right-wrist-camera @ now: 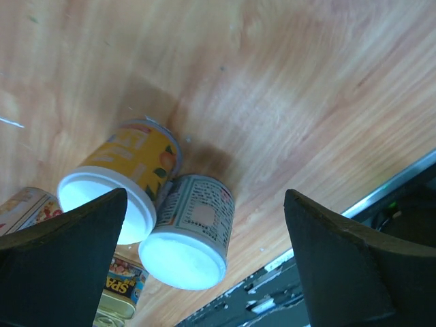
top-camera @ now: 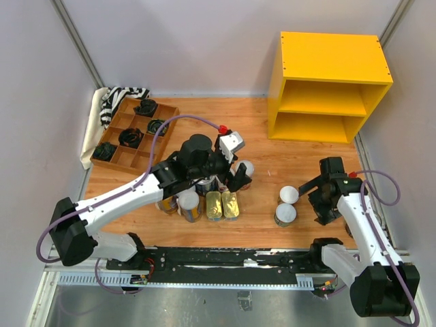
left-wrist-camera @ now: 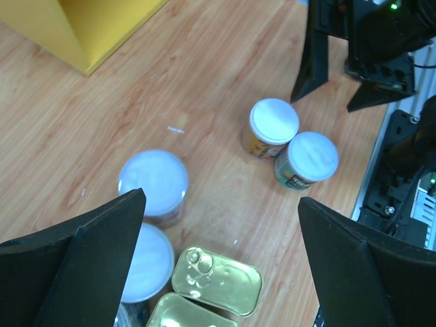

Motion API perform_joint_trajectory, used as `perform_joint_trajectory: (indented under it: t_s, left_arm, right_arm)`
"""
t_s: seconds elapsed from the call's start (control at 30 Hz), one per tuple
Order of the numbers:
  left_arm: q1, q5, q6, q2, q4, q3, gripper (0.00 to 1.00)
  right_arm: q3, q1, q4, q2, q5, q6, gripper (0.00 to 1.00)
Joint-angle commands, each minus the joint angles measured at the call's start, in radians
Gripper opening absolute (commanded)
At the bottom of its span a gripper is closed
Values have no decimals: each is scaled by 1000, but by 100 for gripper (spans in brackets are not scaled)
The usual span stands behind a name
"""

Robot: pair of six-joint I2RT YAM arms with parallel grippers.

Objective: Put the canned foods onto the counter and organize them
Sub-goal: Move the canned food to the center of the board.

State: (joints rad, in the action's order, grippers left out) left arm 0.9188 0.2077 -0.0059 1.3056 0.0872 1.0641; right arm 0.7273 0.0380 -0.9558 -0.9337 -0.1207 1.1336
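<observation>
While above the tins (left-wrist-camera: 153, 180), left claw (left-wrist-camera: 219, 204): wide open, empty.
Right claw (right-wrist-camera: 206, 197): wide open, empty.
Counter (top-camera: 334, 58): far-right edge of tabletop (top-camera: 272, 157).

Two gold tins (top-camera: 214, 204) and four white-lidded cans (top-camera: 285, 214) show clearly; further cans are half hidden, uncountable. One counter (top-camera: 334, 58), one tray (top-camera: 124, 158).

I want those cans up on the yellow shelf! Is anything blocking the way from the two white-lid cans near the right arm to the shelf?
No, nothing visible does. Only bare wooden table lies between the pair of white-lidded cans and the yellow counter.
</observation>
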Motion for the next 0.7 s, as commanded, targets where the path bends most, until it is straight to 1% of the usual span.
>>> perform_joint_trajectory:
  t_s: [0.0, 0.1, 0.23, 0.4, 0.67]
  left_arm:
    - [-49, 25, -45, -40, -44, -48, 100]
    - [-58, 20, -64, -58, -51, -61, 100]
    - [-60, 50, -100, -64, -73, -81, 100]
    - [-61, 82, -133, -62, -87, -103, 100]
    - [-65, 91, -167, -83, -86, -124, 100]
  right_arm:
    - [-61, -8, -67, -22, 116, 146, 99]
    - [-116, -7, -83, -2, 166, 228, 99]
    - [-148, -7, -94, 39, 175, 303, 99]
    - [-118, -7, -137, 15, 189, 339, 99]
    - [-136, 5, -105, -29, 247, 388, 99]
